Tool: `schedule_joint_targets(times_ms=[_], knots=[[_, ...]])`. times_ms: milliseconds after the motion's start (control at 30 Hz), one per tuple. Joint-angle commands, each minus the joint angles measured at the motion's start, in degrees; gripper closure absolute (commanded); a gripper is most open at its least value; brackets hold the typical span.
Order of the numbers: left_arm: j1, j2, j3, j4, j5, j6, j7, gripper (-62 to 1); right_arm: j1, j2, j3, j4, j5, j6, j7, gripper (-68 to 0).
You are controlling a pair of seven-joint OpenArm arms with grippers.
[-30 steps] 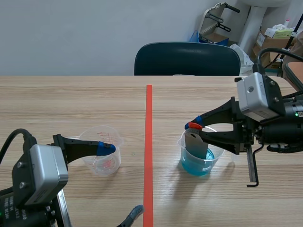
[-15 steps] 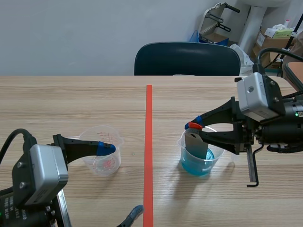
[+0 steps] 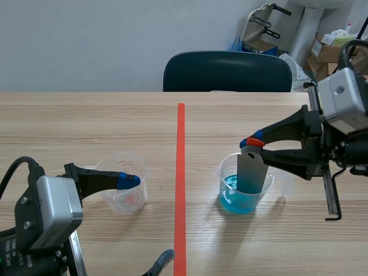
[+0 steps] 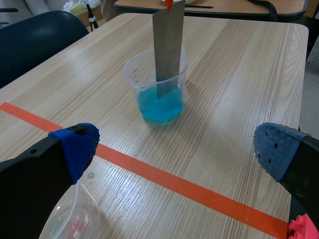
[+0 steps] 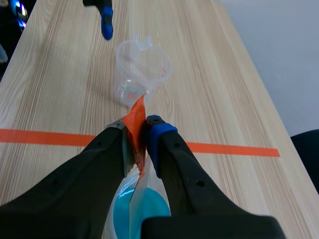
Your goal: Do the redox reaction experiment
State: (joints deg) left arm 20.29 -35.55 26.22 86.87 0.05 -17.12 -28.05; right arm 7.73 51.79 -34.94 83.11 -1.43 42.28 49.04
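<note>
Currently: right claw is closed on the orange-taped top end of a grey metal strip. The strip hangs nearly upright, with its lower end dipped in the blue liquid of a clear beaker. This beaker stands on the table, right of the orange-red tape line.

Left claw is wide open and grips nothing, held well above the near left of the table. One of its blue pads is above and to the near side of a second clear beaker with red markings, clear of it. The second beaker stands left of the line, well apart from the first.

A dark chair stands at the far edge of the table.
</note>
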Motion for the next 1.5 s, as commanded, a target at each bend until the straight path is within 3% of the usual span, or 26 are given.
schedule_joint_targets(times_ms=[0, 733, 1000, 1467], knots=[[-0.17, 0.59, 0.22, 0.46, -0.42, 0.09, -0.83, -62.3, 0.57, 1.57, 0.92, 1.79, 2.01, 0.44, 0.66, -0.6], [-0.17, 0.59, 0.22, 0.46, -0.42, 0.09, -0.83, -62.3, 0.72, 11.74, 2.01, 14.14, 14.01, 0.44, -0.63, -0.6], [-0.17, 0.59, 0.22, 0.46, -0.42, 0.09, -0.85, -62.3, 0.72, 11.74, 5.44, 15.43, 18.91, 0.44, -6.29, -0.6], [-0.17, 0.59, 0.22, 0.46, -0.42, 0.09, -0.85, -62.3, 0.87, 12.68, 6.51, 18.95, 27.39, 0.44, -15.30, -0.6]])
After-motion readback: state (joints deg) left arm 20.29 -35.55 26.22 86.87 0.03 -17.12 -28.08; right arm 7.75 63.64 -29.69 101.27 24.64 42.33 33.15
